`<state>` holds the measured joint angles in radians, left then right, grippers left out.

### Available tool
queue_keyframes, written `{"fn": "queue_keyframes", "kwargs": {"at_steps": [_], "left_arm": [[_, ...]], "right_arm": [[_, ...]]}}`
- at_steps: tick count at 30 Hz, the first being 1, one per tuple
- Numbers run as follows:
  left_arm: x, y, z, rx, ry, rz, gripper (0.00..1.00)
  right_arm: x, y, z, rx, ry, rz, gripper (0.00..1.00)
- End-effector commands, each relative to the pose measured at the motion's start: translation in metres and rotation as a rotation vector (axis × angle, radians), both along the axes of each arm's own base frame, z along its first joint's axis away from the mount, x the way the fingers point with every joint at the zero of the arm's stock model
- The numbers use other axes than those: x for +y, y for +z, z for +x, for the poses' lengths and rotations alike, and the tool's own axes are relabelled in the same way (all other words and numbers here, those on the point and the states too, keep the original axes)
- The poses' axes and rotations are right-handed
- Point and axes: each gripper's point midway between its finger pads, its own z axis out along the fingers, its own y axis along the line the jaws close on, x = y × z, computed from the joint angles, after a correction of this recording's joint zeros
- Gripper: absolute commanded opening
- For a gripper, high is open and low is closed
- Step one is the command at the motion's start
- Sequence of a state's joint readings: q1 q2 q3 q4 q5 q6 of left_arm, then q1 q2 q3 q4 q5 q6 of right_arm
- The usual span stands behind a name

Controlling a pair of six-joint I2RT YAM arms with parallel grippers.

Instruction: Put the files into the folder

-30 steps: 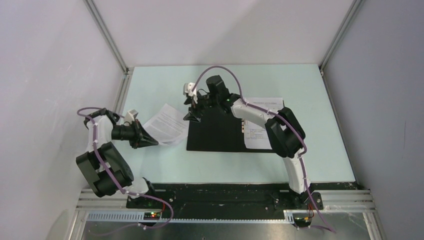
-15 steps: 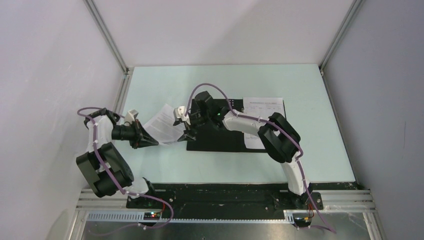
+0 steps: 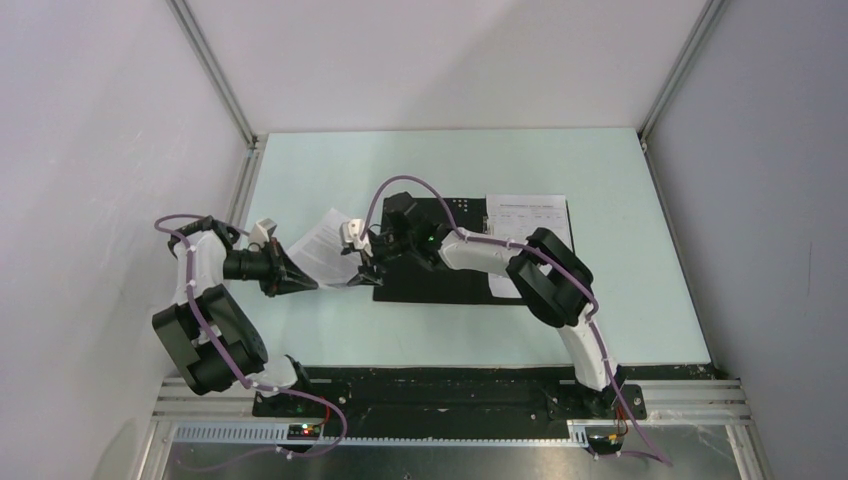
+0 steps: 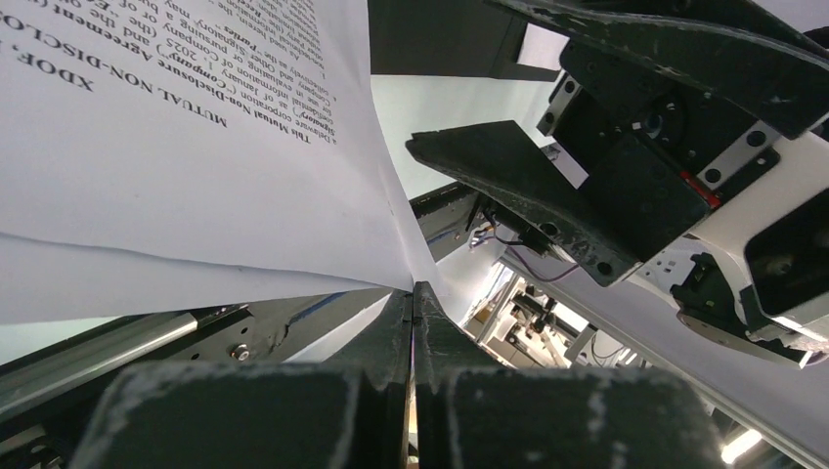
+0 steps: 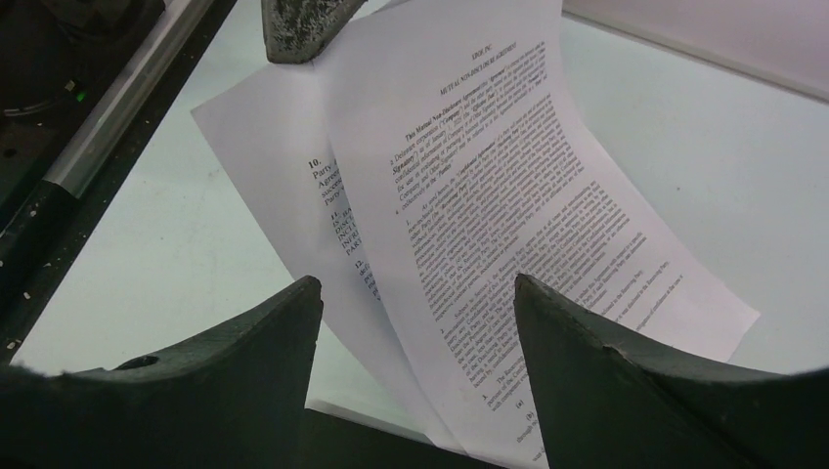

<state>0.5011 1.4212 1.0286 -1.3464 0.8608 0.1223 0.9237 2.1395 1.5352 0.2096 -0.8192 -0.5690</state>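
The folder [image 3: 445,280] lies spread open, black side up, in the middle of the table. My left gripper [image 3: 304,285] is shut on the near corner of two printed files [image 3: 326,243], which curve up off the table left of the folder. In the left wrist view the jaws [image 4: 412,291] pinch the sheets' [image 4: 186,147] corner. My right gripper [image 3: 362,266] stands open over the folder's left edge. Its fingers straddle the lifted sheets' [image 5: 508,195] right edge without gripping it [image 5: 415,288]. Another file [image 3: 528,212] lies flat on the folder's right side.
The right arm [image 3: 545,275] stretches across the folder from the right. An aluminium frame rail [image 3: 245,185] borders the table's left edge, close behind the left gripper. The black base bar [image 3: 440,385] runs along the near edge.
My right gripper has swung left and nearer, from the folder's far left corner to the lifted sheets. The left gripper has held still with the sheets.
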Motion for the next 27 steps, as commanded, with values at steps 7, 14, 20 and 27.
{"fn": "queue_keyframes", "kwargs": {"at_steps": [7,14,20,27], "left_arm": [[-0.009,0.014,-0.003,-0.058,-0.002,-0.024,0.00],[-0.011,0.016,-0.005,-0.072,0.000,-0.028,0.00],[-0.011,0.016,-0.006,-0.078,-0.004,-0.022,0.00],[-0.009,0.013,-0.005,-0.066,-0.004,-0.013,0.01]], "right_arm": [[0.017,-0.010,-0.011,-0.012,0.005,0.019,0.76],[0.035,-0.009,0.000,-0.035,-0.098,0.051,0.71],[0.045,-0.001,0.024,-0.035,-0.272,0.085,0.63],[0.050,0.008,0.026,-0.049,-0.300,0.116,0.15]]}}
